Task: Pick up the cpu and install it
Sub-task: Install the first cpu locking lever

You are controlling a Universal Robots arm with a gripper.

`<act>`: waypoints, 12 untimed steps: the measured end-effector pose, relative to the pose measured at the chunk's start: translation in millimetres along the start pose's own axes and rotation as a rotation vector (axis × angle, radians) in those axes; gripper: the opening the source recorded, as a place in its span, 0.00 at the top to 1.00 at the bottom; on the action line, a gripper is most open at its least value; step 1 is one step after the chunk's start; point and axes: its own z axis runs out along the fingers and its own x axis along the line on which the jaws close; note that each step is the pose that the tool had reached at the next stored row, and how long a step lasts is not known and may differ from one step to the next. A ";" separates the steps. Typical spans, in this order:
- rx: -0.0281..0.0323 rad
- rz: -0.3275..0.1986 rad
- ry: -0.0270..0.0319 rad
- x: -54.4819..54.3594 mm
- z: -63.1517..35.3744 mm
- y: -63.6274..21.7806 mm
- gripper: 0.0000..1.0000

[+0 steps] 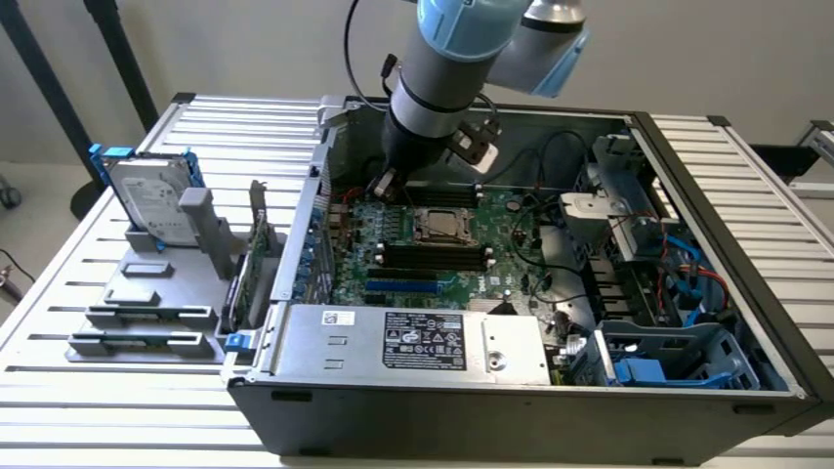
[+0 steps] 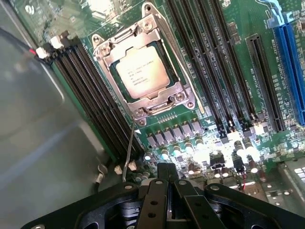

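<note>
plainly the cpu sits in its socket on the board. the pincer is shut, holding nothing, poised over the capacitors beside the socket. a low sideways move could snag the thin lever or clip those capacitors.

A silvery-grey top with faint dark lettering is seen on the cpu, which is framed by bright bare metal. The motherboard is coloured green and is crossed by black memory slots and one blue slot. The pincer is finished in black. Light blue and grey are worn by the arm. The worktop is striped with pale slats. The silver hard drive is edged with blue brackets.
</note>
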 end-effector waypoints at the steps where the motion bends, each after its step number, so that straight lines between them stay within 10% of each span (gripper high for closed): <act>1: -0.0028 0.014 0.0052 0.0 0.0 0.0 0.89; 6: -0.0138 0.079 0.0292 -0.2 0.1 -0.2 0.89; 12: -0.0010 0.104 0.0536 -2.9 0.6 -5.3 0.89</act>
